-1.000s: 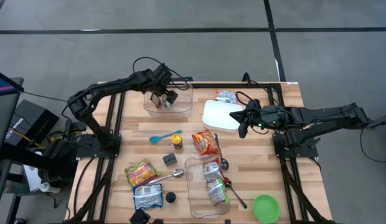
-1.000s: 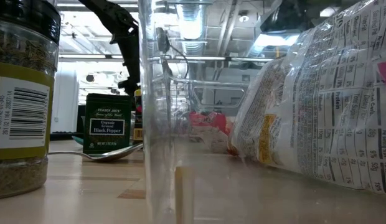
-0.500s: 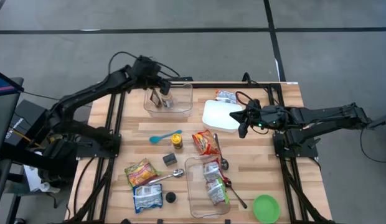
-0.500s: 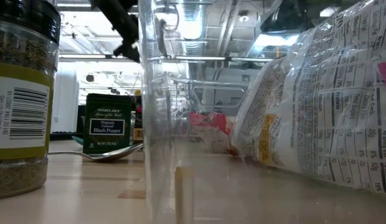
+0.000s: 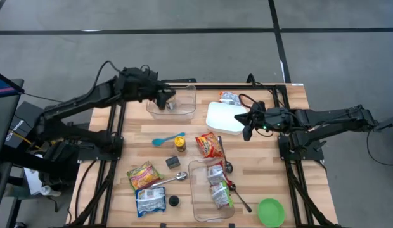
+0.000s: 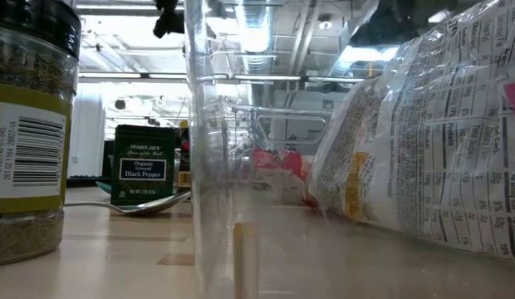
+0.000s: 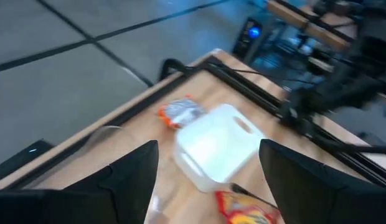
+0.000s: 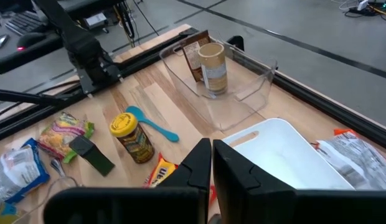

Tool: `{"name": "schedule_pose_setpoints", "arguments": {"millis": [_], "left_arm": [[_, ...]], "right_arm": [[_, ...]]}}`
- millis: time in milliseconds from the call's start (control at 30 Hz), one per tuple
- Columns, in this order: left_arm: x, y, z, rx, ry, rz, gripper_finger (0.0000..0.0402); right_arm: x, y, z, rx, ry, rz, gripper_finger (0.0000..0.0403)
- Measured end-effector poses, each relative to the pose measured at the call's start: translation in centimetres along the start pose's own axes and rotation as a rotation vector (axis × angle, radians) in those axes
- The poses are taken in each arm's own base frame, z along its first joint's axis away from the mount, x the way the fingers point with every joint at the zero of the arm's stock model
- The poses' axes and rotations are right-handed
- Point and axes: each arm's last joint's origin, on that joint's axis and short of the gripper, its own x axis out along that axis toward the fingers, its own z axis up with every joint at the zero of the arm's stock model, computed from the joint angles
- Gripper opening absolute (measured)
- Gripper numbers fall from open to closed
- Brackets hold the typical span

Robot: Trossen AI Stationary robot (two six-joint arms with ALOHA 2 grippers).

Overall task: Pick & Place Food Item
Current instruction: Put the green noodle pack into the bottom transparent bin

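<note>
Bin (image 8: 243, 93) (clear) holds upright tan cup (image 8: 213, 68), brown packet (image 8: 193, 56); left pincer (image 5: 163, 96) spread, right pincer (image 5: 247, 123) pressed together.

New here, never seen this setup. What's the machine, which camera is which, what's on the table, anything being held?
Two dark robot arms work at a wooden table. One picture looks straight down, one sits at tabletop height, and one rides on each wrist. The left pincer is open and empty at the clear bin, where a small cup stands. The right pincer is shut and empty over the white container. Also there: snack packets, a yellow-lidded jar, spoons and a green lid.
</note>
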Motion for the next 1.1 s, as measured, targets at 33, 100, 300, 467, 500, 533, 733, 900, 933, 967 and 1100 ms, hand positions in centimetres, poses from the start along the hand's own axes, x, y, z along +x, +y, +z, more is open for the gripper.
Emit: {"name": "schedule_pose_setpoints", "arguments": {"millis": [33,100,300,467,500,533,733,900,933,967,1100], "left_arm": [[-0.1,-0.5,-0.2,0.009,0.006,-0.02,0.027],[-0.2,-1.5,-0.6,0.029,0.021,-0.061,0.0265],[-0.8,-4.1,-1.9,0.067,0.071,-0.162,0.0248],[-1.5,-5.8,-2.8,0.073,0.108,-0.232,0.0231],[-1.5,-6.3,-3.1,0.08,0.114,-0.249,0.0228],[-1.5,-6.7,-3.3,0.088,0.119,-0.268,0.0224],[-2.6,-9.2,-4.4,0.068,0.135,-0.348,0.0206],[-3.2,-10.9,-5.1,-0.048,0.126,-0.363,0.0194],[-3.1,-11.2,-5.4,-0.054,0.13,-0.358,0.0191],[-3.0,-11.7,-5.6,-0.069,0.116,-0.356,0.0189],[-2.4,-13.0,-6.6,-0.091,0.119,-0.338,0.0179]], "right_arm": [[0.0,0.0,0.0,0.004,0.004,-0.004,0.0011],[0.0,-0.1,-0.1,0.008,0.014,-0.01,0.0011],[0.0,-0.1,-0.2,0.045,0.015,-0.012,0.0011],[0.0,-0.1,-0.2,0.086,0.015,-0.011,0.0011],[0.0,-0.1,-0.2,0.094,0.015,-0.011,0.0011],[0.0,-0.1,-0.2,0.101,0.016,-0.01,0.0011],[0.0,-0.1,-0.2,0.103,0.016,-0.01,0.0011],[0.0,-0.1,-0.2,0.096,0.016,-0.01,0.0011],[0.0,-0.1,-0.2,0.096,0.016,-0.01,0.0011],[0.0,-0.1,-0.2,0.096,0.016,-0.01,0.0011],[0.0,-0.1,-0.2,0.094,0.02,-0.011,0.0011]]}}
